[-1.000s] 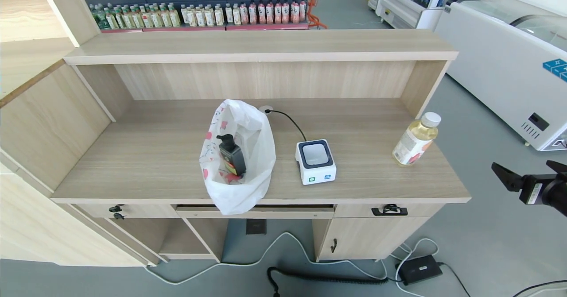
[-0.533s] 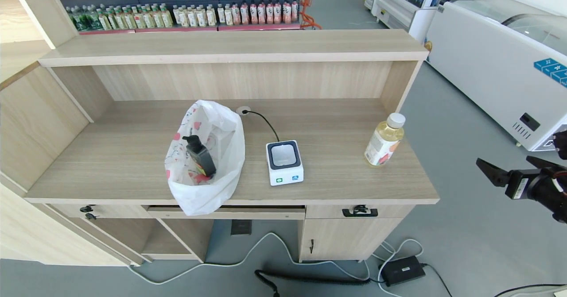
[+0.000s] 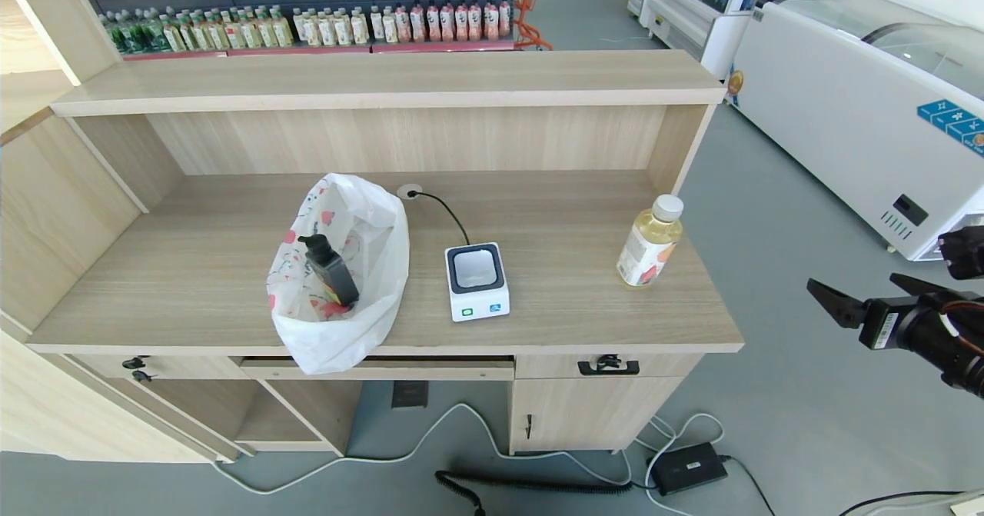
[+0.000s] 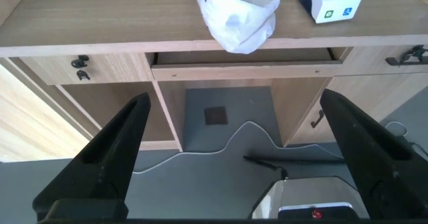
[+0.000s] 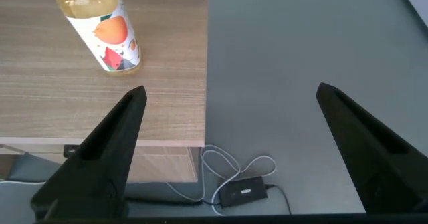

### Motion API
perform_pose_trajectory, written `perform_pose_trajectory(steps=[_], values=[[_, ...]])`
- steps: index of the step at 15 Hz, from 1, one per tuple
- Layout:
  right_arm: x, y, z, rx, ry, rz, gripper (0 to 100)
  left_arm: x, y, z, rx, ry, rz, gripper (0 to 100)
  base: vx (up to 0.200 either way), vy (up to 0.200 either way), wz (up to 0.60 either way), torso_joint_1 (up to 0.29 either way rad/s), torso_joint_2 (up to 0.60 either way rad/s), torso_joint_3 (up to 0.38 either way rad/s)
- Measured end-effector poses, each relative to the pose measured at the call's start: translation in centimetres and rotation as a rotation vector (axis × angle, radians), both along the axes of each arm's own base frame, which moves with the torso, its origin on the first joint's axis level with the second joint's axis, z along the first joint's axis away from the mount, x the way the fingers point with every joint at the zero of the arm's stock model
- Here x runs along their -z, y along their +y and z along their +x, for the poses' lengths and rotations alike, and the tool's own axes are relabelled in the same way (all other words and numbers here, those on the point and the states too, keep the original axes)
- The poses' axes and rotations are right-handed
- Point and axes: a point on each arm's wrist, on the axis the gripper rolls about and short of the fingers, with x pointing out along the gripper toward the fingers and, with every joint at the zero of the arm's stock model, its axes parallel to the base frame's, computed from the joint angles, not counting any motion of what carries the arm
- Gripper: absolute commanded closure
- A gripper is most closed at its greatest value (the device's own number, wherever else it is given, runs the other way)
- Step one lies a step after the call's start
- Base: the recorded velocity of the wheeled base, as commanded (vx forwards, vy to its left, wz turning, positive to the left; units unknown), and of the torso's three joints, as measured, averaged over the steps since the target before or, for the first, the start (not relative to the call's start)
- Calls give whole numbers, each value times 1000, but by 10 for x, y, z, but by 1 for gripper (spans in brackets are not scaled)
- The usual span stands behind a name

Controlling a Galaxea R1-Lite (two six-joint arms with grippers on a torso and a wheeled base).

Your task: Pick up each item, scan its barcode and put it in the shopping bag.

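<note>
The right claw [image 3: 853,289] hangs wide open and empty, off the right end of the surface [image 3: 561,224]. The bottle [image 3: 649,241] stands upright near that right edge — its cap is cut off in the right wrist view. The left claw [image 4: 235,97], also spread wide, hangs high before the near edge. Left of the scanner [image 3: 477,281], the shopping bag [image 3: 384,247] half hides a dark pump bottle [image 3: 329,270].

On the tabletop [image 3: 192,270], left to right: shopping bag [image 3: 380,231], scanner [image 3: 477,281], bottle [image 3: 648,245]; the bag overhangs the front edge, with a pump bottle [image 3: 332,274] inside it; the bottle stands well apart from the scanner, near the right end.
</note>
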Motion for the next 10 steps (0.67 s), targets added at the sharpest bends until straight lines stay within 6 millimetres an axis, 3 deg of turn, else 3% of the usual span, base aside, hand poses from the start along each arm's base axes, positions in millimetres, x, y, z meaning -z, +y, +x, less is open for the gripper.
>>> perform_pose_trajectory(steps=[4, 10], values=[[1, 4, 0, -14, 5, 2, 0, 0, 0, 0, 0, 0, 1, 0, 200, 0, 0, 0, 0, 5], [2, 3, 2, -14, 9, 2, 0, 0, 0, 0, -1, 0, 1, 0, 0, 0, 0, 0, 0, 0]])
